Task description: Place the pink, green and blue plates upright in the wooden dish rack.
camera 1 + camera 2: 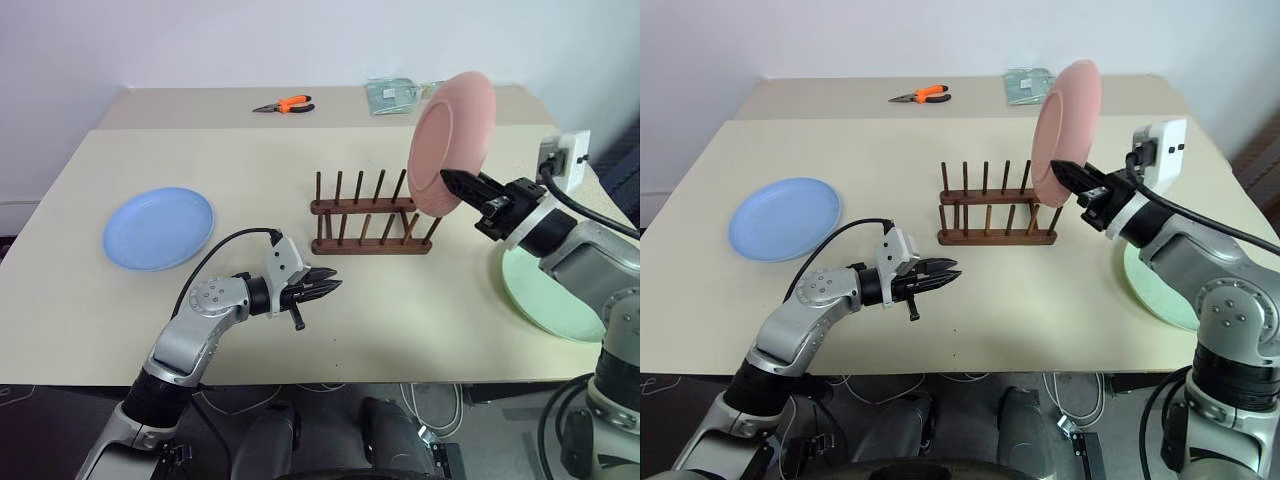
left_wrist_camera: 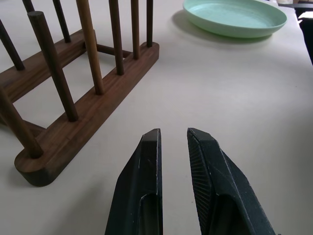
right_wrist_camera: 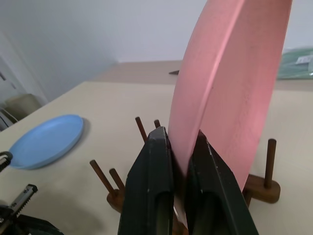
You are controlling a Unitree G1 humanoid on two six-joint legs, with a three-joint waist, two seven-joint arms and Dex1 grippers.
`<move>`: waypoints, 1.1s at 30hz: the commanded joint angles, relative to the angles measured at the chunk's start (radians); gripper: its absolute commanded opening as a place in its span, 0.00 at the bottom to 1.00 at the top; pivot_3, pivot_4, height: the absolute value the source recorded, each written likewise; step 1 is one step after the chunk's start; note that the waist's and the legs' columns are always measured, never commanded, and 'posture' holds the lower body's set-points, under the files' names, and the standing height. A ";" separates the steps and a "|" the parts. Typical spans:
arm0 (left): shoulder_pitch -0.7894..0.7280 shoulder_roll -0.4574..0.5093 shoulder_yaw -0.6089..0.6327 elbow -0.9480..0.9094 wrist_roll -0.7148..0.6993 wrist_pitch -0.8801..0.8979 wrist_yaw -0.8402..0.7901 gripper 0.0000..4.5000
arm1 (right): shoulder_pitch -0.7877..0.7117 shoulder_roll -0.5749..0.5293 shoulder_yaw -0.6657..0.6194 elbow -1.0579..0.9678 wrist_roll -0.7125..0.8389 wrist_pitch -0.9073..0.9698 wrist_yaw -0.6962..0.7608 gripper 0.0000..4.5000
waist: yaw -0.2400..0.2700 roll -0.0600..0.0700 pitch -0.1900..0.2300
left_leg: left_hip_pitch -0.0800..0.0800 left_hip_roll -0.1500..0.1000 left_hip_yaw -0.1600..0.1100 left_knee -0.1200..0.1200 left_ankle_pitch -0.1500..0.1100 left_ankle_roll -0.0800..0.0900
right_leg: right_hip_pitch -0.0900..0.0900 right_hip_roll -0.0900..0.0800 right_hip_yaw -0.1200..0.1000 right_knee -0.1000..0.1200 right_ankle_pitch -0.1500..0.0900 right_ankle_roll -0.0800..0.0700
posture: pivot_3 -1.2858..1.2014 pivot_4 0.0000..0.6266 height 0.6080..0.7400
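Observation:
The pink plate (image 1: 452,140) is held upright above the right end of the wooden dish rack (image 1: 365,225), its lower edge not yet down among the end pegs. My right gripper (image 1: 447,176) is shut on its rim, one finger on each face, as the right wrist view shows (image 3: 182,132). The blue plate (image 1: 158,227) lies flat on the table at the left. The green plate (image 1: 545,295) lies flat at the right, partly under my right arm. My left gripper (image 1: 330,288) hovers low in front of the rack, its fingers (image 2: 146,161) a narrow gap apart, holding nothing.
Orange-handled pliers (image 1: 285,104) and a clear plastic packet (image 1: 393,95) lie on the far table. A white camera housing (image 1: 565,158) with a cable is mounted on my right wrist. Bare tabletop (image 1: 240,160) lies between the blue plate and the rack.

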 commanded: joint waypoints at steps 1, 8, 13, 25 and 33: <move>0.005 0.002 0.010 -0.035 -0.012 -0.022 -0.003 0.18 | 0.003 -0.028 0.003 -0.003 -0.043 -0.024 0.002 0.37 | 0.000 0.000 0.000 | 0.000 0.000 0.000 0.000 0.000 0.000 | 0.000 0.000 0.000 0.000 0.000 0.000 | 0.52 0.24 1.00; 0.000 0.000 -0.006 -0.023 -0.010 -0.027 -0.017 0.18 | 0.077 -0.118 -0.163 0.091 -0.193 -0.150 0.041 0.58 | 0.005 0.000 0.000 | 0.000 0.000 0.000 0.000 0.000 0.000 | 0.000 0.000 0.000 0.000 0.000 0.000 | 0.52 0.24 1.00; -0.020 -0.001 -0.028 0.018 0.003 -0.049 -0.045 0.18 | 0.375 -0.210 -0.205 0.067 -0.307 -0.182 0.178 0.58 | 0.024 -0.001 0.000 | 0.000 0.000 0.001 0.000 0.000 0.001 | 0.001 0.000 0.000 -0.001 -0.001 0.001 | 0.52 0.24 1.00; -0.053 -0.009 -0.053 0.063 0.021 -0.079 -0.077 0.18 | 0.602 -0.244 0.096 0.069 -0.704 -0.226 0.130 0.38 | 0.003 0.001 0.000 | 0.000 0.001 0.003 0.001 -0.001 0.001 | 0.000 0.000 0.001 -0.001 -0.003 0.004 | 0.52 0.24 1.00; -0.038 -0.001 -0.051 0.053 0.026 -0.084 -0.069 0.18 | 0.530 -0.222 0.059 0.110 -0.754 -0.261 0.147 0.01 | 0.001 -0.002 -0.001 | 0.000 0.001 0.003 0.001 -0.001 0.001 | 0.001 -0.001 0.001 -0.001 -0.003 0.004 | 0.52 0.24 1.00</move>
